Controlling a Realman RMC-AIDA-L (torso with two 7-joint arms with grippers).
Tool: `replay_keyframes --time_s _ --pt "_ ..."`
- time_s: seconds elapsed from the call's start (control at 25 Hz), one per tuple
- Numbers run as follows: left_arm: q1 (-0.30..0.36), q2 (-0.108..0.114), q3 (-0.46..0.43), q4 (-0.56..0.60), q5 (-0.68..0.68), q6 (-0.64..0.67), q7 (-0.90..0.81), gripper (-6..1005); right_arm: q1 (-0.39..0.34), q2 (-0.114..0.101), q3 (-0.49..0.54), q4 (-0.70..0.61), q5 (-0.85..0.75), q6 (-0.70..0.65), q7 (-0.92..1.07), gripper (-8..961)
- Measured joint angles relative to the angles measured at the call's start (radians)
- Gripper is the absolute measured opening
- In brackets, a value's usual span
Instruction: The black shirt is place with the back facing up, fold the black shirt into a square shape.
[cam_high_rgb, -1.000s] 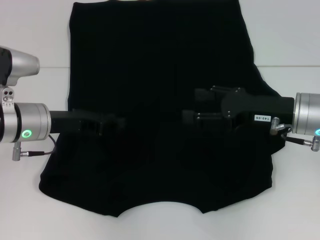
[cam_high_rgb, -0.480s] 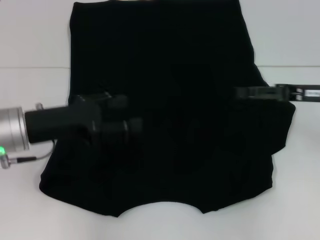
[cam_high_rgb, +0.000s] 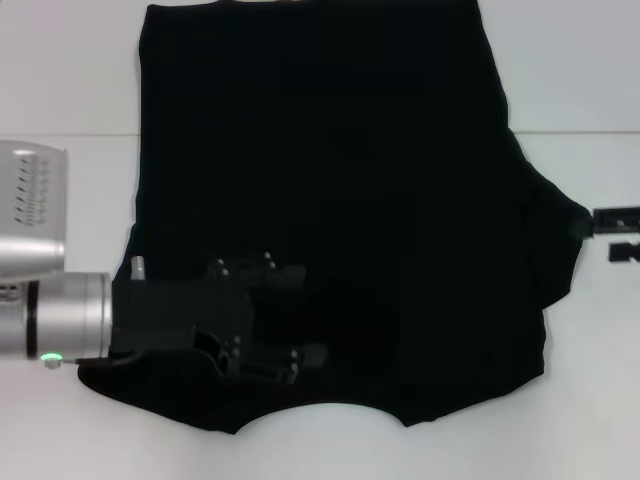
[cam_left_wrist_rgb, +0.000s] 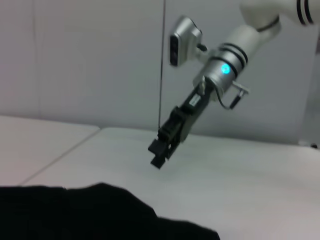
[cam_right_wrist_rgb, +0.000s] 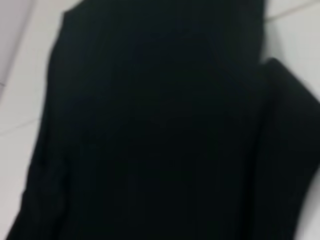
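The black shirt (cam_high_rgb: 330, 200) lies flat on the white table (cam_high_rgb: 70, 90), plain side up, no lettering in sight. The left side looks already folded inward, but the right sleeve still sticks out; on the right a doubled flap edge shows in the right wrist view (cam_right_wrist_rgb: 285, 125).

Left tool (cam_high_rgb: 290, 315) hovers well above the shirt's near-left part, short of the edge nearest the robot. A second ago it was farther up the left side; it has since swung toward that near edge. Its fingers read as wide open, black on black, so no cloth is pinched.

Right tool (cam_high_rgb: 612, 235) has pulled out from over the shirt's middle and now hangs off the right sleeve edge, over bare table. The left wrist view shows it lifted clear of the table (cam_left_wrist_rgb: 159, 150), nothing hanging from it; finger gap unclear.

Judgement: the right sleeve is still to be folded, and the right arm is repositioning to grasp it.
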Motion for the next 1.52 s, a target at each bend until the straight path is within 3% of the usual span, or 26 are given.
replay_keyframes --time_s 0.24,0.76,1.32,1.52 --pt "-0.002 -0.003 0.027 -0.002 0.002 -0.032 0.001 946 0.005 0.004 -0.002 0.003 -0.101 0.035 0.048 821" --pt "-0.002 -0.004 0.027 -0.008 0.002 -0.050 0.000 947 0.036 0.065 -0.013 0.036 -0.122 0.236 0.035 799" --pt "0.000 -0.004 0.026 -0.008 0.002 -0.075 -0.007 946 0.073 0.094 -0.066 0.111 -0.123 0.380 0.034 776" --pt "-0.001 -0.004 0.022 -0.008 0.001 -0.076 -0.008 946 0.076 0.106 -0.070 0.113 -0.123 0.408 0.033 671"
